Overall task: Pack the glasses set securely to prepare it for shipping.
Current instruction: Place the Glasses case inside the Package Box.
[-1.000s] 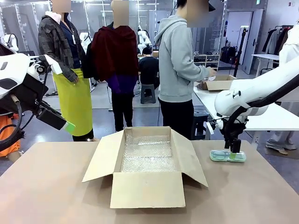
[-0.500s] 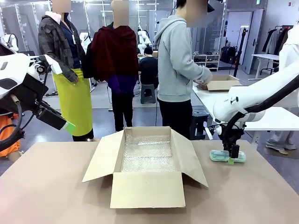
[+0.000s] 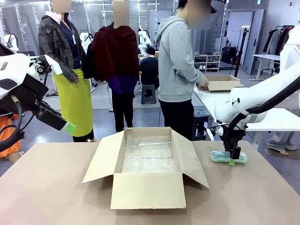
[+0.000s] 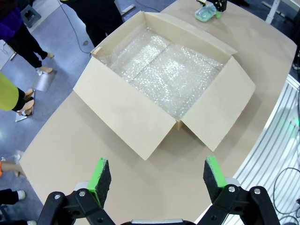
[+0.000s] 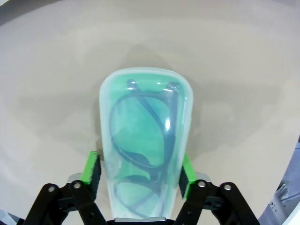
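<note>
The clear case with teal-green eyeglasses (image 5: 145, 140) lies flat on the table right of the box, also seen as the same case (image 3: 219, 157) from the front and far off as the case (image 4: 204, 15). My right gripper (image 5: 139, 172) stands straight down over it, its green pads (image 5: 92, 171) pressed against both long sides; it is shut on the case (image 3: 233, 159). The left gripper (image 4: 153, 176) hangs open and empty high above the table's left part, its green-tipped fingers (image 3: 69, 126) pointing down-right. The pink case is out of view.
An open cardboard box (image 3: 145, 190) lined with bubble wrap (image 3: 147, 154) sits mid-table with its flaps spread. People stand beyond the far edge. Another table with a small box (image 3: 220, 84) stands at the back right.
The right gripper has come down from just above the teal case to around it, and its pads now press its sides. The left arm has not moved.
</note>
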{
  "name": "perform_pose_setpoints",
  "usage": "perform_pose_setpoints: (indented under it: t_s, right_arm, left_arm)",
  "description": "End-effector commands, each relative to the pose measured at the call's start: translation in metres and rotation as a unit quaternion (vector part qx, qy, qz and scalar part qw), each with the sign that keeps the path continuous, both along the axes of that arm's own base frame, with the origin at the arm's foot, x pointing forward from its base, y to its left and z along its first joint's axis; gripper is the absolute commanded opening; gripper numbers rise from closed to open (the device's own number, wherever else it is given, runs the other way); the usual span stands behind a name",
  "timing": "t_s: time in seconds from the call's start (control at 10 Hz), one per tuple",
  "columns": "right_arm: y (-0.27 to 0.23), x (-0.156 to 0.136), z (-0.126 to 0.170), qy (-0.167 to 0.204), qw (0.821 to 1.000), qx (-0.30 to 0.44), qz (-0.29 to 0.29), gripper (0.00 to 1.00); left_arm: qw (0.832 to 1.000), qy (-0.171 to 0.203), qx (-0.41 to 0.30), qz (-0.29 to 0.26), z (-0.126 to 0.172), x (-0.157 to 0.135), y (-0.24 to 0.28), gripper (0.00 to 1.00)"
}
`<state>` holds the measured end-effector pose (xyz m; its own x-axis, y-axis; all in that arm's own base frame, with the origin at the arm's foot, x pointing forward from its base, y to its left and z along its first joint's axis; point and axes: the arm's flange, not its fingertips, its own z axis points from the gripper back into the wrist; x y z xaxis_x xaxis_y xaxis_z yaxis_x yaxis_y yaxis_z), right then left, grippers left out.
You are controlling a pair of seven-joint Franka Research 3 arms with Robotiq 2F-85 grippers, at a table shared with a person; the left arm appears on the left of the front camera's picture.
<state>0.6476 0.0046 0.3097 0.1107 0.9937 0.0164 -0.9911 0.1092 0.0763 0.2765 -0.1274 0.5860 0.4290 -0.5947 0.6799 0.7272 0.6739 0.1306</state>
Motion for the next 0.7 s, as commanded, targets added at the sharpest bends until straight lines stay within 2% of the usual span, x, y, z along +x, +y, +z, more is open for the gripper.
perform_pose_setpoints:
  t_s: [0.0, 0.3, 0.4, 0.6]
  right_arm:
    - [-0.002, -0.002, -0.003, -0.001, 1.0, 0.011, 0.013, 0.56]
    - [0.002, -0.007, 0.009, -0.008, 1.0, 0.01, 0.001, 0.27]
    - [0.005, -0.013, 0.024, -0.01, 1.0, 0.016, -0.013, 0.27]
    - [0.019, -0.034, 0.072, -0.02, 0.999, 0.019, -0.02, 0.27]
  left_arm:
    - [1.0, -0.003, -0.001, 0.001, 0.001, 0.0, 0.0, 1.0]
    - [1.0, -0.003, -0.001, 0.001, 0.001, 0.0, 0.0, 1.0]
    - [1.0, -0.003, -0.001, 0.001, 0.001, 0.0, 0.0, 1.0]
    - [1.0, -0.003, -0.001, 0.001, 0.001, 0.0, 0.0, 1.0]
